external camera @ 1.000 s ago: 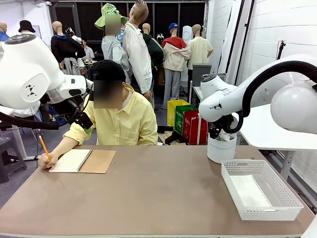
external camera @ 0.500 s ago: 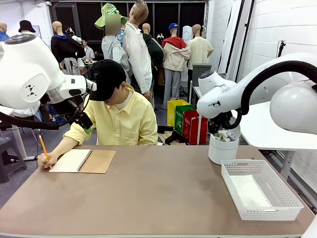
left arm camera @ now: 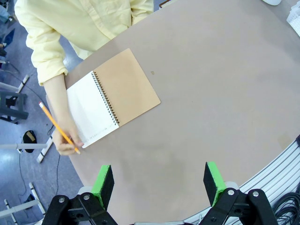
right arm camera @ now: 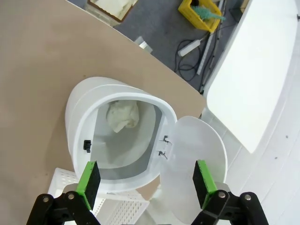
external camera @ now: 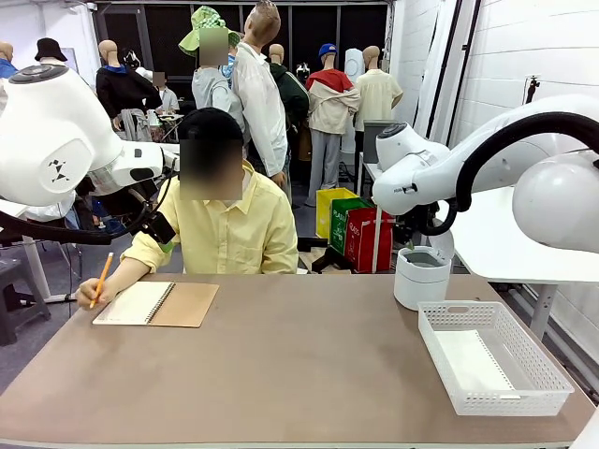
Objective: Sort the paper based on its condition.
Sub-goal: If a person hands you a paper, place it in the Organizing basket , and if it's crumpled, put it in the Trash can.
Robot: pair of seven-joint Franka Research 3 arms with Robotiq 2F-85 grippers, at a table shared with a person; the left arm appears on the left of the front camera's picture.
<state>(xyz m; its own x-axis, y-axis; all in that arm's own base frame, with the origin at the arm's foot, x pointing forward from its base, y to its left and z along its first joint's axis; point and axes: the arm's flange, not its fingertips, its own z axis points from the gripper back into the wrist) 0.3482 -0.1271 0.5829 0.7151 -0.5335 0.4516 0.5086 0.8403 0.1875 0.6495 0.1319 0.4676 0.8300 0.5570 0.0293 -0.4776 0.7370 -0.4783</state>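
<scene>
Crumpled paper (right arm camera: 123,116) in lidded bin (right arm camera: 84,123) (apparently alone), right hand (right arm camera: 146,180) released above rim, left hand (left arm camera: 158,183) released over bare tabletop (left arm camera: 211,93).

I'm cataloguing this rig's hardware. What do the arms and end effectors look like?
Both arms are glossy white with rounded joints; the left arm has a small black logo and black cabling beneath, the right arm a black hose. Each end effector, left and right, is black with green pads.

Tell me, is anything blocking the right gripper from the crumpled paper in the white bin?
Nothing visible does. The right gripper hangs open directly over the white bin, whose lid is swung aside, and the crumpled paper lies uncovered at the bottom.
</scene>
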